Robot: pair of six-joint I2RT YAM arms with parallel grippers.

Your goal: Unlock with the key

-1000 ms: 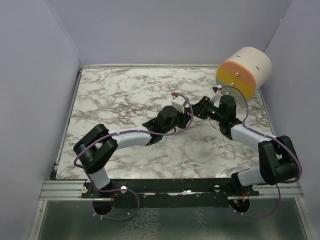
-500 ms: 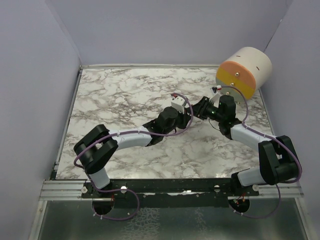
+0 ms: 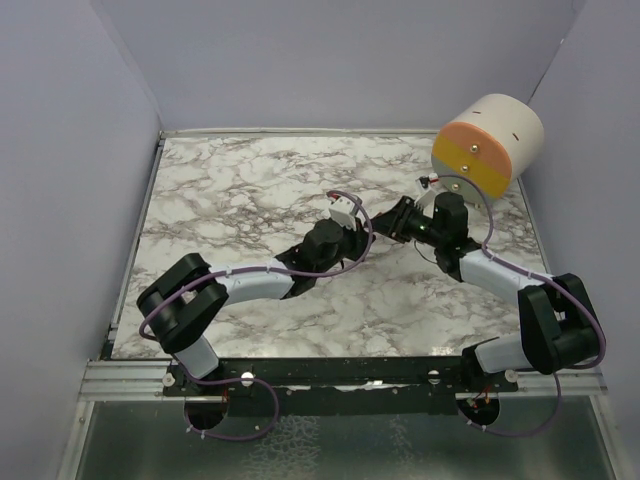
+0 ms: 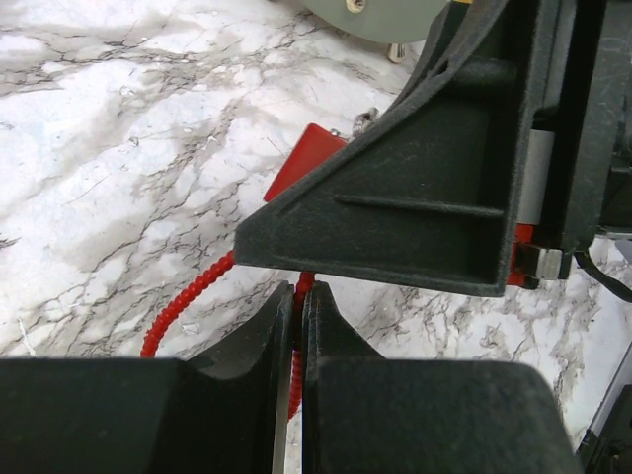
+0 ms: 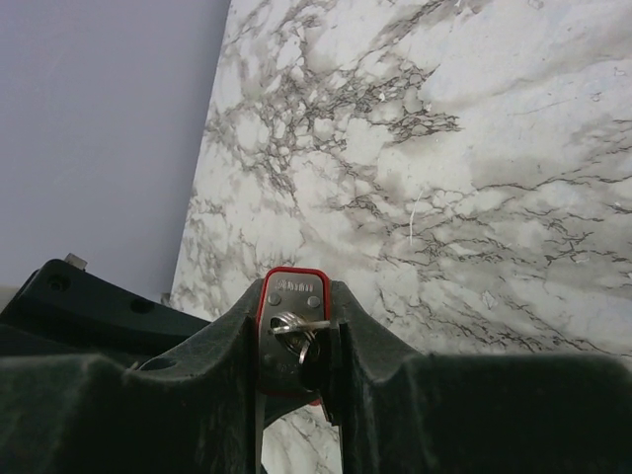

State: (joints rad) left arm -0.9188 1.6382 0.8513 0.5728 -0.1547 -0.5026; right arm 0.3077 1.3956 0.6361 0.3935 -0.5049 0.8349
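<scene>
- The right tool clamps the red padlock, key inserted, right of centre above the bench.
- The left tool, pinching the red coiled cord, has shifted slightly left.

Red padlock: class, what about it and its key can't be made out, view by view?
Right wrist view: right jaws cover both sides of the red metal padlock; blade of the silver key hidden inside.
Left wrist view: right arm's black housing hides most of the padlock; red coiled cable ends unseen between left jaws.
Top external view: padlock and key hidden between wrists.
</scene>
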